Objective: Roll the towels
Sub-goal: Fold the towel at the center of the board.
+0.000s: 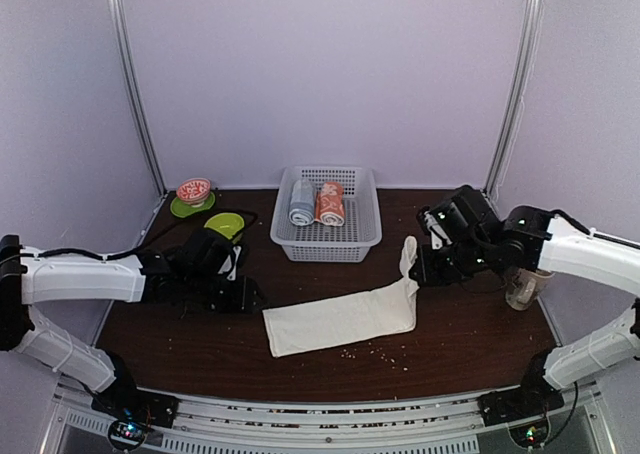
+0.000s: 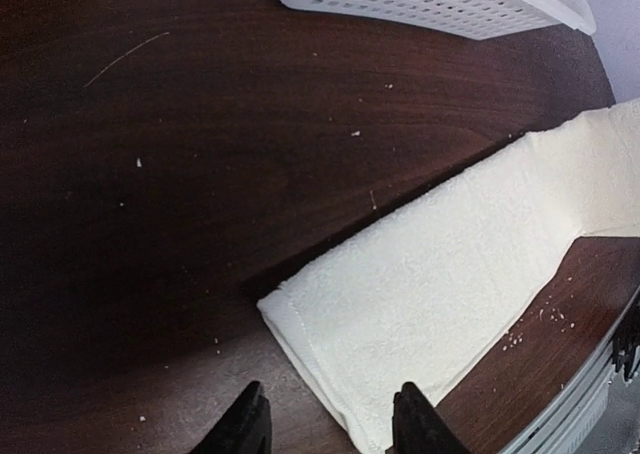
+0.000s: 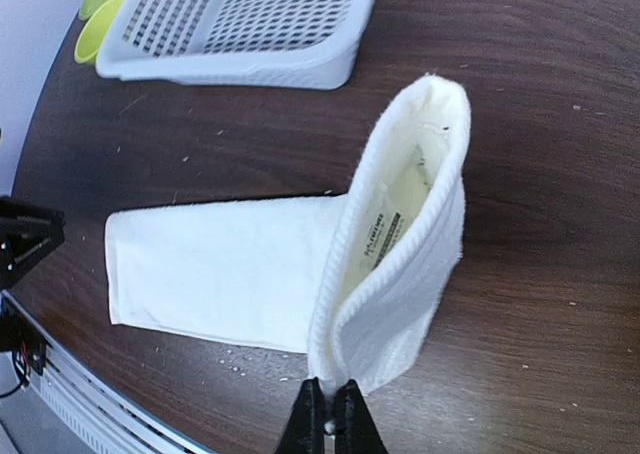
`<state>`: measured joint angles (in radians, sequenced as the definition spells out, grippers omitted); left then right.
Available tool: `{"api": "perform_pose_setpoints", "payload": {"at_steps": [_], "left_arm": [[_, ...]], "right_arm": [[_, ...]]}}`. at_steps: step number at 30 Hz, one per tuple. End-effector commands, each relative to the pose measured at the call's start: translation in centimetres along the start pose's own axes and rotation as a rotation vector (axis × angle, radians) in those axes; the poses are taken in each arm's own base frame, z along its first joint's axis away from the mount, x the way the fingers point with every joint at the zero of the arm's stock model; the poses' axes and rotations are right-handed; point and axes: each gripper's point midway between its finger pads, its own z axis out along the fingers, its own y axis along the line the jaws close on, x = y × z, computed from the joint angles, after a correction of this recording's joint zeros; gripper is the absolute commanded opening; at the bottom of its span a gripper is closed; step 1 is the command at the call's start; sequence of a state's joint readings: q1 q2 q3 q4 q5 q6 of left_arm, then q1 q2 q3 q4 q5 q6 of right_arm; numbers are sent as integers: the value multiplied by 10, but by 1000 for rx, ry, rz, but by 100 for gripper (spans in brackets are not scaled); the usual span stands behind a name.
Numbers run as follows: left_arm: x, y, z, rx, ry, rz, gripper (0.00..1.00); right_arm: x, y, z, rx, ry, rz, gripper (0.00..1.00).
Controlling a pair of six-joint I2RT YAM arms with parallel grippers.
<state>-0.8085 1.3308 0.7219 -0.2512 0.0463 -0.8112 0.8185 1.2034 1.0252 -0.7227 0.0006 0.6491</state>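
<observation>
Two hands on this one, so here's where I stand. My right hand (image 3: 330, 399) is pinched shut on the right end of the cream towel (image 1: 345, 319), and that end is lifted off the desk (image 1: 200, 344) and curled over on itself, with the sewn-in label (image 3: 378, 236) showing inside the fold. The rest of the cream towel lies flat as a long folded strip across the middle of the desk, angling toward the near edge. My left hand (image 2: 330, 414) hangs at the strip's left end, jaws parted, gripping nothing.

Over at the far edge, the basket (image 1: 325, 246) holds the salmon-orange towel (image 1: 331, 204), rolled up, right beside the grey-blue roll (image 1: 301, 202). So by my reckoning two towels are done and the cream one is just at the start of its roll.

Next move, as I judge it: tuck the lifted end down tight onto the strip and turn it over toward the left end. The cloth is soft and could slump sideways.
</observation>
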Motion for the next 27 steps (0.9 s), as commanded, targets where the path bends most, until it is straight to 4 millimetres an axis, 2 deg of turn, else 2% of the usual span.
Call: {"api": "perform_pose_setpoints", "payload": {"at_steps": [1, 6, 10, 13, 18, 24, 27], "left_arm": [[5, 17, -5, -41, -31, -42, 43], [15, 30, -10, -61, -43, -68, 42], [22, 40, -14, -82, -50, -82, 42], [26, 45, -17, -92, -51, -83, 42], [30, 51, -18, -107, -56, -90, 42], [34, 54, -15, -116, -45, -98, 42], [36, 56, -15, -120, -45, -103, 42]], "right_arm": [[2, 69, 22, -130, -2, -126, 0], [31, 141, 51, -215, 80, -292, 0], [51, 172, 74, -247, 139, -350, 0], [64, 183, 87, -252, 174, -374, 0], [70, 190, 103, -231, 193, -369, 0], [68, 186, 117, -156, 197, -327, 0], [60, 188, 117, -144, 172, -295, 0]]}}
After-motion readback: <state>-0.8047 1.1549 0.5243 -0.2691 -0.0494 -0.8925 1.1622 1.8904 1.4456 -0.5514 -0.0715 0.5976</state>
